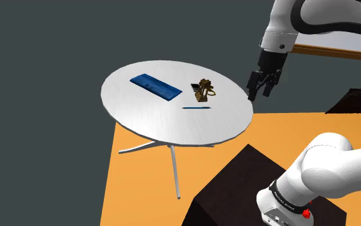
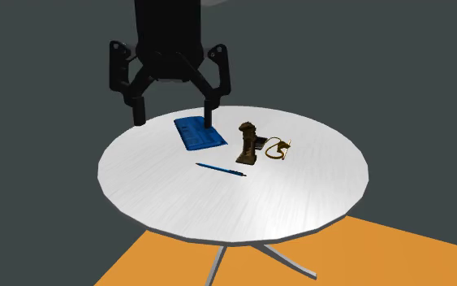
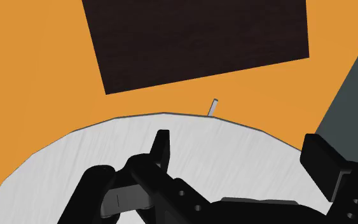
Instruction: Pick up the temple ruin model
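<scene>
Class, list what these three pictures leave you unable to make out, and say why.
1. Second exterior view: far edge of the blue flat item, behind a finger of the end effector.
2. Shoulder view: detail of the temple ruin model, too small.
3. Second exterior view: feet of the table, cut off by the bottom edge.

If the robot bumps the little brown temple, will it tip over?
Probably, yes: the temple ruin model stands tall and narrow on the smooth white table, so a sideways push could topple it. Its knobbly shape looks stiff, maybe breakable. It likely won't roll.
</scene>
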